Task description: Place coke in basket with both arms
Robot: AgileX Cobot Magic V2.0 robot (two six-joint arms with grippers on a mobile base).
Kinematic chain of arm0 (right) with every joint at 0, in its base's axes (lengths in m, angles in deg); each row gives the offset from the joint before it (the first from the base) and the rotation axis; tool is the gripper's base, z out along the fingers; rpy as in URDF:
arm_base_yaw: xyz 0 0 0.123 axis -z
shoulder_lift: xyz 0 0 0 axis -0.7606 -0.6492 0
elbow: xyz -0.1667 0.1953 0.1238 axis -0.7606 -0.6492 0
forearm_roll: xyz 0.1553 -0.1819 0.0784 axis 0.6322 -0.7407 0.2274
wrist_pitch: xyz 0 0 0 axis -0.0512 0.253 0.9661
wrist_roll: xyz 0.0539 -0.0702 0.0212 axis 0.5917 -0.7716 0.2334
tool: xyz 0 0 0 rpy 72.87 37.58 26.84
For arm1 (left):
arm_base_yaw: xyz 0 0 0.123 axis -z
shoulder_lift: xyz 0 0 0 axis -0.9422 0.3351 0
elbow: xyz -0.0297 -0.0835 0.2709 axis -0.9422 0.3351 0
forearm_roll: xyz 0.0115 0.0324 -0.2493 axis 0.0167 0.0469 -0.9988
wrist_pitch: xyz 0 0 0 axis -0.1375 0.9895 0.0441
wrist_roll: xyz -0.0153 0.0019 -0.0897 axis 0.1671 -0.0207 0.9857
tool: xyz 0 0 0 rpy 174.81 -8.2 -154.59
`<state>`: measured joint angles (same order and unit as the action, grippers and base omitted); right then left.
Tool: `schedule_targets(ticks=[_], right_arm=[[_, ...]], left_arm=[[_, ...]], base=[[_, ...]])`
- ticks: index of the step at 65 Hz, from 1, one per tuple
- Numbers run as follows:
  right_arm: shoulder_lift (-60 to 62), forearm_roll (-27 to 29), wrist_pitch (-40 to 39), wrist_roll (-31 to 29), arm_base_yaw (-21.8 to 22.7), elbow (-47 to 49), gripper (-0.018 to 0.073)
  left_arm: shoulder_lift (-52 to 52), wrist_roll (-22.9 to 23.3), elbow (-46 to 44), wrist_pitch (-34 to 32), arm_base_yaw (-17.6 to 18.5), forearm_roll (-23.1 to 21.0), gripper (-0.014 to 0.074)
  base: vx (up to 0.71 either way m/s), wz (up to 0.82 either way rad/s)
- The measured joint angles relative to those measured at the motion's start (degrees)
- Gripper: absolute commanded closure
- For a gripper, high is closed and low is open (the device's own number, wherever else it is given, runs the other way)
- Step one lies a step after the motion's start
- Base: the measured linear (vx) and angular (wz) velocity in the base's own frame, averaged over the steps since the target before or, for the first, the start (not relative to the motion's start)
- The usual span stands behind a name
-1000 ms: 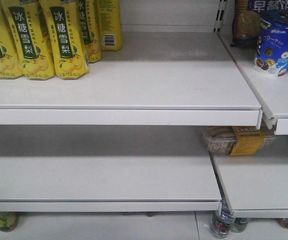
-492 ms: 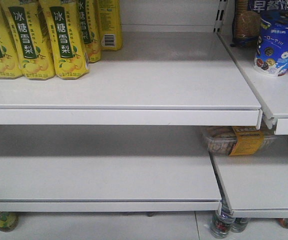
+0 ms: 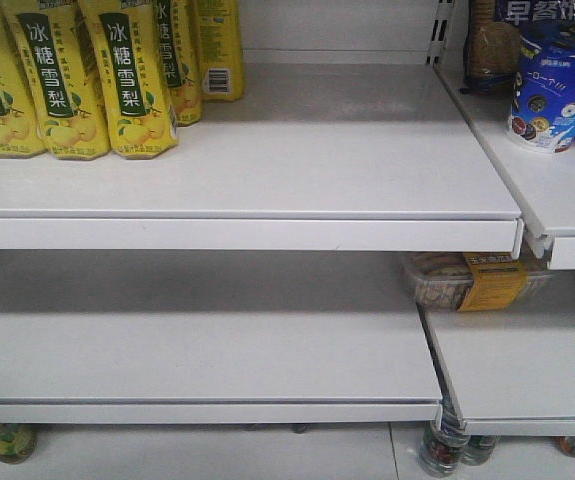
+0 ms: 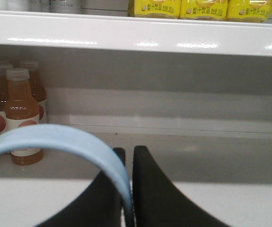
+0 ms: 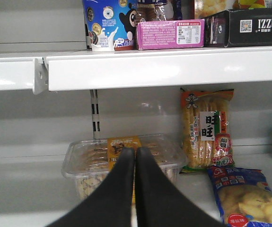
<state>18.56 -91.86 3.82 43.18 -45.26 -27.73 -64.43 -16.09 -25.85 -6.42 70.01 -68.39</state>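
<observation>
Left claw: on my left wrist feed the left claw (image 4: 127, 189) has its two black fingers drawn in to a thin slit, and the pale blue basket handle (image 4: 55, 142) runs down into that slit, so I read it as clamped on the handle.
Basket: I see only that handle arching in from the lower left edge; the body of the basket is out of frame.
Right claw: on my right wrist feed the right claw (image 5: 135, 184) has its fingers pressed together with nothing between them, pointing at a clear plastic biscuit tray (image 5: 121, 163) on the lower shelf; I cannot tell if the tips touch it.
Coke: I cannot find the red bottle in any of my views.
Left wrist surroundings: orange juice bottles (image 4: 22, 113) stand at the back left of a white shelf (image 4: 197, 161), well apart from the claw; yellow packs sit on the shelf above.
Right wrist surroundings: a bag of rice crackers (image 5: 206, 127) leans against the back wall right of the tray, a blue snack bag (image 5: 242, 194) lies in front of it, and a pink box (image 5: 170, 34) sits on the shelf above.
Front view: yellow pear drink bottles (image 3: 77, 75) stand at the top left of the upper shelf (image 3: 267, 160); neither arm shows here.
</observation>
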Motion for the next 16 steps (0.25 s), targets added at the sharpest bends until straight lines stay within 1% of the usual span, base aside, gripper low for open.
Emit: schedule_targets(ticks=[16], right_arm=[[0.0, 0.0, 0.0, 0.0, 0.0, 0.0, 0.0566]], left_arm=[[0.0, 0.0, 0.0, 0.0, 0.0, 0.0, 0.0603]], base=[[0.0, 0.0]])
